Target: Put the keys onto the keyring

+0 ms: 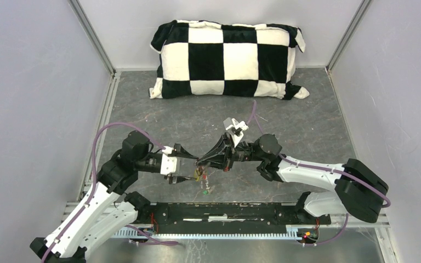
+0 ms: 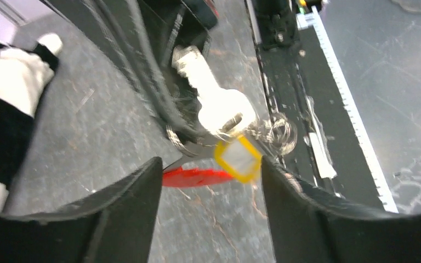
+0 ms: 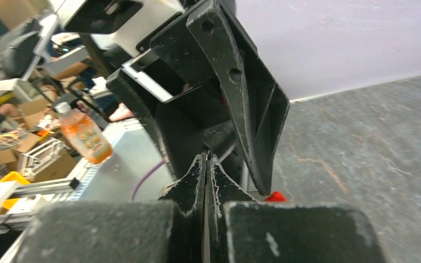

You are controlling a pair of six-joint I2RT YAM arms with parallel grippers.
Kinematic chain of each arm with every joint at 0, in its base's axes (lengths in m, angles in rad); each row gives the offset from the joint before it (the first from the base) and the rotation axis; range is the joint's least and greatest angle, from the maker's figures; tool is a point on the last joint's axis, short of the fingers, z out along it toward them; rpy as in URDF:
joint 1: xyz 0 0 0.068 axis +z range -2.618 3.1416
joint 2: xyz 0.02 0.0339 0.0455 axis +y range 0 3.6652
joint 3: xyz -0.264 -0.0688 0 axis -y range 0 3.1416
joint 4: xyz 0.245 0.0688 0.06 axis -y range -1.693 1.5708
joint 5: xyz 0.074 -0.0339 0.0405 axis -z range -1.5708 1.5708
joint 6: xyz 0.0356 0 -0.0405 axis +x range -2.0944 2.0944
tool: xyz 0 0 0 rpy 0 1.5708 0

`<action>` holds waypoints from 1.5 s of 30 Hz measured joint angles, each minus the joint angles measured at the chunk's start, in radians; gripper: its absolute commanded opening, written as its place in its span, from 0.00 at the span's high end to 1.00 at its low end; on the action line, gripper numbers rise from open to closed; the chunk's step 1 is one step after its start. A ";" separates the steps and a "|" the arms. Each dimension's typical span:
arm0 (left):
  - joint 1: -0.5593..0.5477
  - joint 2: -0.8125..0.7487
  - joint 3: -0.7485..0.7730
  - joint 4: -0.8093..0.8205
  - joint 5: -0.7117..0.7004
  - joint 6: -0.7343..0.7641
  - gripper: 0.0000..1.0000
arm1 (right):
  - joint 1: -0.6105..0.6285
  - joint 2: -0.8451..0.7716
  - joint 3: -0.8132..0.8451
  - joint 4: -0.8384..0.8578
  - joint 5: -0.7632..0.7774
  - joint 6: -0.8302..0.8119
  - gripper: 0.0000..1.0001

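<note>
My right gripper (image 1: 200, 162) is shut on the thin silver keyring (image 2: 180, 140) and holds it above the floor. The red tag (image 2: 196, 177) and the yellow-headed key (image 2: 239, 159) hang from it. A pale shiny key-shaped piece (image 2: 215, 97) lies along the right gripper's fingers. My left gripper (image 2: 209, 162) is open, its fingers (image 2: 126, 208) on either side of the tag and yellow key without touching them. In the top view the left gripper (image 1: 188, 167) meets the right one tip to tip, and a green speck, the green key (image 1: 203, 192), shows just below. In the right wrist view the right gripper (image 3: 206, 158) is pressed shut.
A black-and-white checkered pillow (image 1: 227, 59) lies at the back. The black base rail (image 1: 225, 211) runs along the near edge, close under the hanging keys. Side walls and metal posts bound the grey floor (image 1: 307, 126).
</note>
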 measured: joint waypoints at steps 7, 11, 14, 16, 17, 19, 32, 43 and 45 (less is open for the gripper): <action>0.000 0.051 -0.006 -0.100 0.054 -0.022 0.09 | -0.007 -0.026 0.040 -0.169 0.067 -0.114 1.00; 0.000 0.063 -0.040 -0.039 0.059 -0.121 0.02 | -0.007 -0.027 0.041 -0.203 0.093 -0.136 1.00; 0.000 0.074 -0.060 0.037 0.040 -0.227 0.00 | -0.007 -0.029 0.041 -0.219 0.114 -0.148 1.00; 0.000 0.086 -0.062 0.079 0.030 -0.287 0.00 | -0.007 -0.033 0.041 -0.230 0.131 -0.159 1.00; 0.000 0.090 -0.062 0.093 0.027 -0.309 0.00 | -0.007 -0.037 0.041 -0.237 0.139 -0.166 1.00; 0.000 0.094 -0.062 0.113 0.015 -0.341 0.00 | -0.007 -0.046 0.041 -0.246 0.151 -0.180 1.00; 0.000 0.064 -0.056 0.085 -0.414 -0.357 0.00 | -0.013 -0.079 0.059 -0.356 0.227 -0.272 1.00; 0.000 -0.052 -0.068 0.093 -0.410 -0.389 0.00 | -0.013 -0.083 0.108 -0.354 0.249 -0.282 1.00; 0.000 -0.073 -0.103 0.125 -0.343 -0.426 0.00 | -0.013 -0.082 0.108 -0.354 0.250 -0.281 1.00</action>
